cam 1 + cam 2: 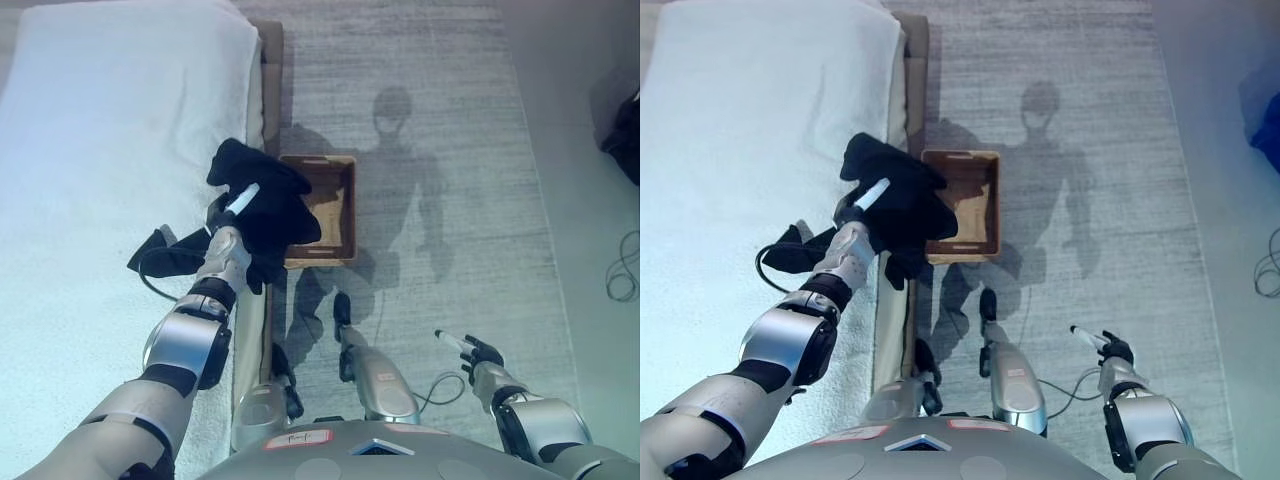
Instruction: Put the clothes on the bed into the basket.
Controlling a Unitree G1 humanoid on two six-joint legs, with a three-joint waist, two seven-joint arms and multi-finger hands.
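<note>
The bed (110,150), covered in white, fills the left half of the frame from the top edge down to the lower left corner. Its right edge runs almost straight down the picture, with a thin strip of tan frame showing beside the mattress at the upper middle.

Just to the right of that edge, at the centre of the frame, a brown basket (335,215) stands on the grey carpet (450,120). Its left rim lies close beside the bed frame; whether they touch cannot be told.

The left hand (232,207) is raised over the bed's right edge at centre left, its fingers closed on a black garment (270,200). The cloth hangs in a bunch from the hand, spreading across the bed edge and over the basket's left rim and near left corner, so that part of the basket's opening is covered. The far and right sides of the basket show bare.

Another part of the same black garment trails over the bed at left of centre, beside the left forearm and near the mattress edge.

The right hand (478,353) shows at the lower right, above the carpet and well apart from the basket, with one white-tipped finger pointing out to the left and holding nothing.

The carpet to the right of the basket lies open up to a paler floor strip (590,250) along the right edge.
</note>
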